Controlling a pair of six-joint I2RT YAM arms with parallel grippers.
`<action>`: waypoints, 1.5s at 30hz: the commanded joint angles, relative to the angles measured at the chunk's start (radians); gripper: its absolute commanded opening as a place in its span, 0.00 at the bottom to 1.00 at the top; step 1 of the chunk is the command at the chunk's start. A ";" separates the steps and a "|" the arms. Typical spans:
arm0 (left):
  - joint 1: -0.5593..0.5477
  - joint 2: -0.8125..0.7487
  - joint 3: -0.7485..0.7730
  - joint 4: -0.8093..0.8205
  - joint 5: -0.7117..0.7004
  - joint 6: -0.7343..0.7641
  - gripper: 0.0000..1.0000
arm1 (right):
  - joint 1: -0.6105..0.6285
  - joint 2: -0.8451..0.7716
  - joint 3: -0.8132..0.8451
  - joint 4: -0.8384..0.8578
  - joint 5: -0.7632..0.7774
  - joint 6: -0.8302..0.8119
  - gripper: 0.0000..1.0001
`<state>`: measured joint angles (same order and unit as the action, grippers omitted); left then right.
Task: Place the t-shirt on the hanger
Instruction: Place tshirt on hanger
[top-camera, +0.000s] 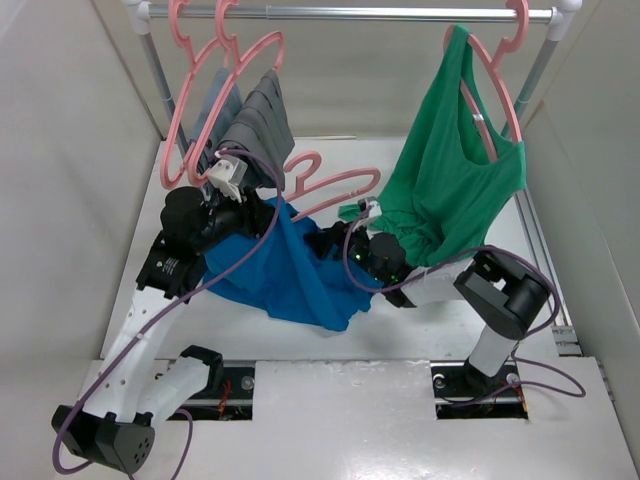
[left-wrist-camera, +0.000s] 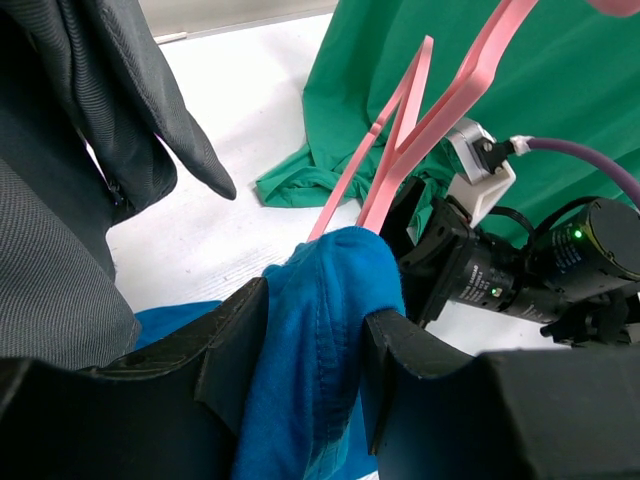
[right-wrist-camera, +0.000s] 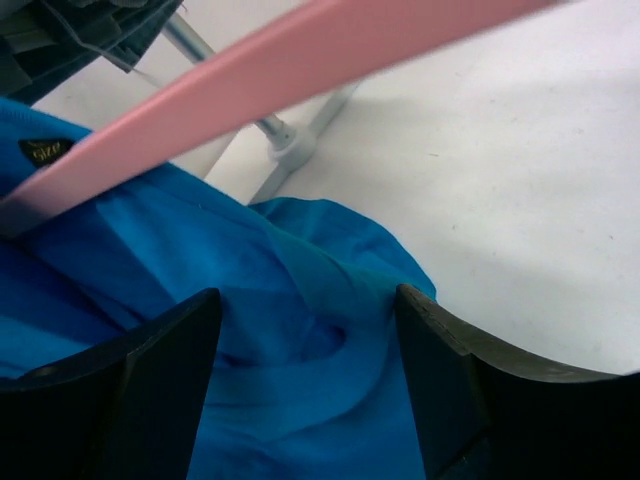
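The blue t-shirt hangs bunched over the white table between my two arms. A pink hanger pokes out of its upper edge, hook toward the back, one end tucked into the cloth. My left gripper is shut on a thick fold of the t-shirt, just below where the hanger goes into the fabric. My right gripper stands open over the t-shirt, blue cloth heaped loosely between its fingers. The hanger crosses above them.
A green tank top hangs on a pink hanger at the right of the rail, its hem touching the table beside my right arm. Grey garments hang on pink hangers at the left, close over my left wrist. White walls stand on both sides.
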<state>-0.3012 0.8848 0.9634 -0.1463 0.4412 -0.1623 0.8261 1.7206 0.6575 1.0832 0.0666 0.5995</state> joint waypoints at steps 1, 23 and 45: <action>0.002 -0.032 0.037 0.088 0.011 -0.005 0.00 | 0.004 0.010 0.082 -0.027 -0.025 0.010 0.75; 0.020 -0.050 0.046 0.106 0.030 -0.005 0.00 | -0.044 0.074 0.137 -0.233 -0.090 0.048 0.16; 0.030 -0.279 -0.086 -0.257 -0.034 0.724 0.00 | -0.177 -0.446 -0.058 -0.658 0.318 0.020 0.00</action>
<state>-0.2798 0.6189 0.8837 -0.3893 0.4854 0.4339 0.6643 1.3178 0.6205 0.5602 0.2115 0.6495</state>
